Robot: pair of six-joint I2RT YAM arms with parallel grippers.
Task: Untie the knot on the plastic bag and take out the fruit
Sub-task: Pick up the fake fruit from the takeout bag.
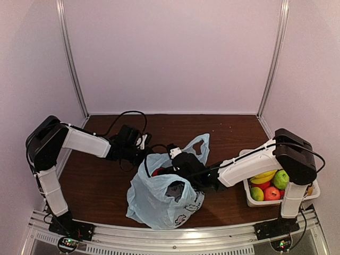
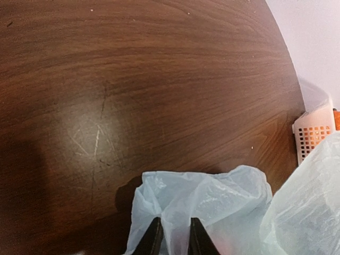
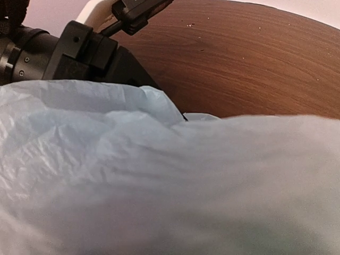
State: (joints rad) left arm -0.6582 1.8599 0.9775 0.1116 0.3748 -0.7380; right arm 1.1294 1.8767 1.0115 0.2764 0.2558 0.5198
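Observation:
The light blue plastic bag (image 1: 159,199) lies at the table's middle front with its mouth open upward. No tied knot shows; one handle ear (image 1: 199,144) lies loose toward the back right. My left gripper (image 1: 143,155) is shut on the bag's left rim, and in the left wrist view thin plastic (image 2: 212,202) is pinched between its fingers (image 2: 154,240). My right gripper (image 1: 171,169) reaches into the bag's mouth from the right. Its fingers are hidden by plastic (image 3: 159,180). Something red (image 1: 157,171) and a dark shape (image 1: 174,189) show inside the bag.
A white mesh basket (image 1: 249,201) stands at the front right, also in the left wrist view (image 2: 313,133). It holds a banana (image 1: 264,177), a green apple (image 1: 280,179) and red fruit (image 1: 272,193). The left gripper's body (image 3: 79,48) sits close behind the bag.

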